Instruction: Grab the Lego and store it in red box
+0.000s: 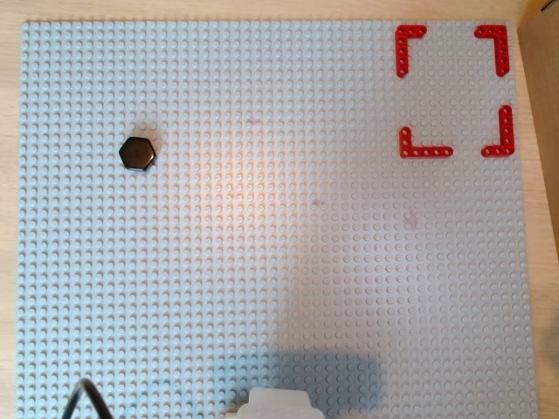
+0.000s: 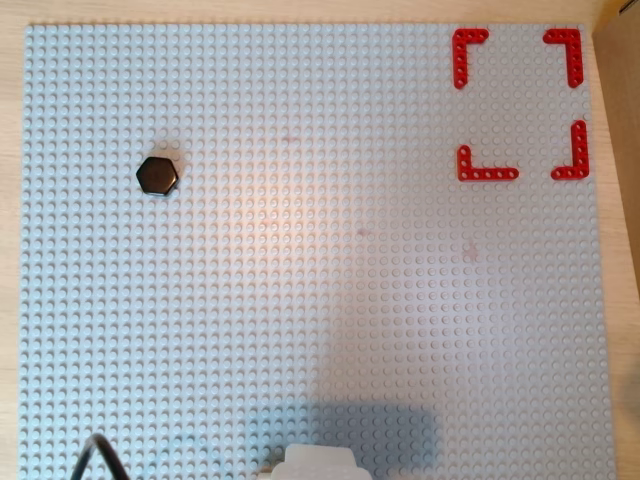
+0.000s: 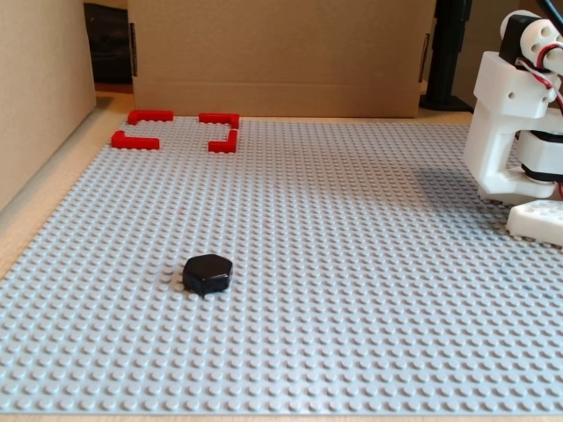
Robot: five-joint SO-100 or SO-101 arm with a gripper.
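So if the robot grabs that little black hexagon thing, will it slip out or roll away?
The Lego looks glossy, so it may be a bit slippery between the fingers. It is low and flat-topped, so it probably won't roll or tip. It looks solid and small, likely stiff and light. The studs of the baseplate under it might make pushing it bumpy.

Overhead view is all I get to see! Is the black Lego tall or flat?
Observer: In the fixed view the Lego is low and flat-topped, with short upright sides, and it sits on the baseplate.
Operator: What's behind the red box?
Observer: A cardboard wall stands upright just beyond the red box, past the baseplate's far edge.
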